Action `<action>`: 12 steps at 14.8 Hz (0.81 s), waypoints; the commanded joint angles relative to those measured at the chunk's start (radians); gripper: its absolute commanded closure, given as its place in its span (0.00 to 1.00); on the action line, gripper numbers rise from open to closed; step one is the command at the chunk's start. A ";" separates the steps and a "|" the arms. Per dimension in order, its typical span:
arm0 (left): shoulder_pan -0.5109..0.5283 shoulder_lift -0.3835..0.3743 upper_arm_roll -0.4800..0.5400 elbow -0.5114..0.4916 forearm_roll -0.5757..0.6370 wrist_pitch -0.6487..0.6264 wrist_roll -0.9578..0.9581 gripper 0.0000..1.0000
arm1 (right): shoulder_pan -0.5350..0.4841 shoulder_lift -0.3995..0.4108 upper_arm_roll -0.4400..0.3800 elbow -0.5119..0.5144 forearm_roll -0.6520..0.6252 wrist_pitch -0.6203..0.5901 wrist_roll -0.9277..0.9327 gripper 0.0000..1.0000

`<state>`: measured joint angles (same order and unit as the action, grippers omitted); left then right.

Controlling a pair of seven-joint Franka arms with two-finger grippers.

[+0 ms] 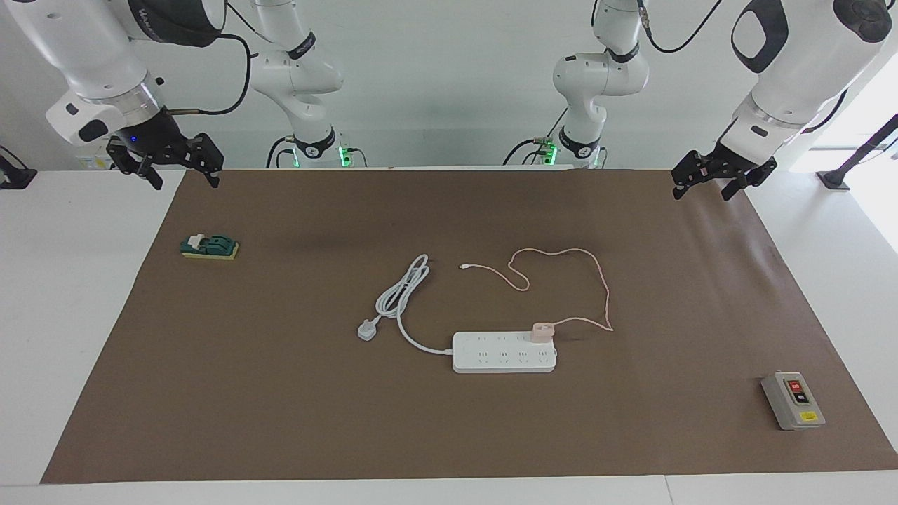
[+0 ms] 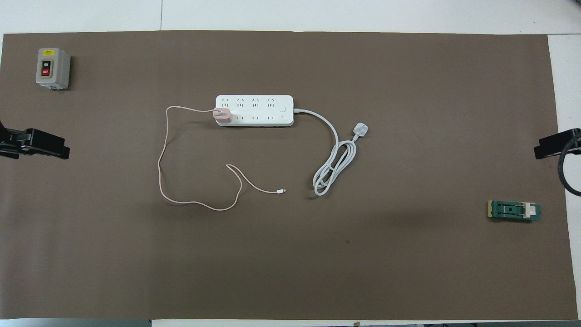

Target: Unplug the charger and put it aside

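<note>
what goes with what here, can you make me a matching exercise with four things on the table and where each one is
Things:
1. charger
2. white three-pin plug
3. grey on/off switch box
4. green knife switch

Places:
A. toward the left arm's end of the table, farther from the robots than the power strip
B. toward the right arm's end, nearer to the robots than the power strip
C. plugged into the power strip at its end toward the left arm
D. lying loose on the brown mat beside its coiled white cord

Pairs: 1-C, 2-D, 3-A, 4-B
</note>
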<state>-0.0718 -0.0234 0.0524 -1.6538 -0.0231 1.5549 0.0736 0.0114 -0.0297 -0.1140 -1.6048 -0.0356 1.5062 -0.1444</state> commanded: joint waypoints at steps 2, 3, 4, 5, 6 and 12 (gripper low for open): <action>-0.005 -0.030 0.003 -0.031 -0.003 0.010 -0.024 0.00 | -0.013 -0.010 0.010 -0.001 0.019 -0.015 0.014 0.00; -0.009 -0.030 0.003 -0.031 -0.003 0.016 -0.046 0.00 | -0.013 -0.010 0.010 -0.003 0.019 -0.015 0.016 0.00; -0.013 -0.029 0.003 -0.032 -0.003 0.022 -0.075 0.00 | -0.013 -0.010 0.010 -0.001 0.019 -0.015 0.017 0.00; -0.014 -0.029 0.001 -0.032 -0.003 0.025 -0.110 0.00 | -0.014 -0.010 0.010 -0.001 0.019 -0.011 0.019 0.00; -0.014 -0.029 0.001 -0.032 -0.003 0.025 -0.132 0.00 | -0.021 -0.010 0.010 -0.001 0.019 -0.007 0.019 0.00; -0.034 -0.024 -0.005 -0.034 -0.003 0.050 -0.588 0.00 | -0.013 -0.015 0.010 -0.020 0.020 0.002 0.037 0.00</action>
<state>-0.0761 -0.0235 0.0416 -1.6538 -0.0232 1.5772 -0.3252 0.0066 -0.0311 -0.1144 -1.6051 -0.0356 1.5062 -0.1414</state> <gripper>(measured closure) 0.000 0.000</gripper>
